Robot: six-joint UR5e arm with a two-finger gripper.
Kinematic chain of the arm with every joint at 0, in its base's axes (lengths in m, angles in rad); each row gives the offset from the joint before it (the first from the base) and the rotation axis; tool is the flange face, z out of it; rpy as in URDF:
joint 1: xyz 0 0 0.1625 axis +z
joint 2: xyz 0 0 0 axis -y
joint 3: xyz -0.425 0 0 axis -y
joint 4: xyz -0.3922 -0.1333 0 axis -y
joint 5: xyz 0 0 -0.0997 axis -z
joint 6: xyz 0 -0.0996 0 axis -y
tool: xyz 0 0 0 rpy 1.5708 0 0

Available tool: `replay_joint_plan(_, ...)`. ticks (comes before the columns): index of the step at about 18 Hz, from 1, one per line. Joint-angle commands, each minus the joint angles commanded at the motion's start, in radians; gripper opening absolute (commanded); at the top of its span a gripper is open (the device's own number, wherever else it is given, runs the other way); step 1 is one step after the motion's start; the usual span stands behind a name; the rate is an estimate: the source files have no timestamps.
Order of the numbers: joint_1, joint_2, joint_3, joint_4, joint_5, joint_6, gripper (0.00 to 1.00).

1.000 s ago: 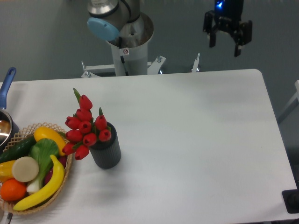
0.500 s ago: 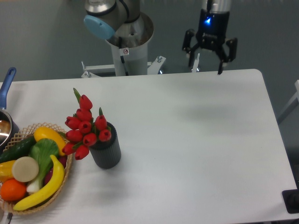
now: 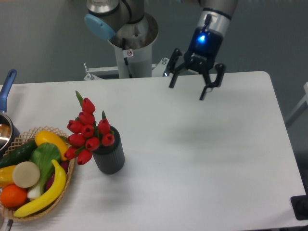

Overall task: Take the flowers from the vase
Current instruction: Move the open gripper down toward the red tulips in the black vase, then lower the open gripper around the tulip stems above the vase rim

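Hovering at one o'clock above the counter (image 3: 202, 159) with the tool (image 3: 187, 91) spread wide and carrying nothing, leaving everything undone, the flowers (image 3: 87, 131) sitting ungrasped in the vase (image 3: 109, 155) well apart at eight o'clock.

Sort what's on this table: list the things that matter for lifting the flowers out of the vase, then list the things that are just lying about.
Part of the job:
- flowers, standing in the vase
- vase, upright on the table
- hand, open, above the far side of the table

Just lying about:
- wicker basket of plastic fruit and vegetables, left of the vase
- pot with a blue handle, at the left edge
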Motion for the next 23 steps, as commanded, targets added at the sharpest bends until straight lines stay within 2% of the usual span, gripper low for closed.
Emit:
replay_joint_plan(5,-0.098,-0.06,-0.006,0.071,0.0,0.005,1.0)
replay_joint_plan(12,-0.167,-0.063,-0.049,0.071,-0.017,-0.008,1.0)
replay_joint_plan(16,-0.19,-0.067,-0.049,0.071,-0.021,-0.124,1.0)
replay_joint_plan(23,-0.217,-0.091,-0.047,0.075,-0.043,-0.172,1.0)
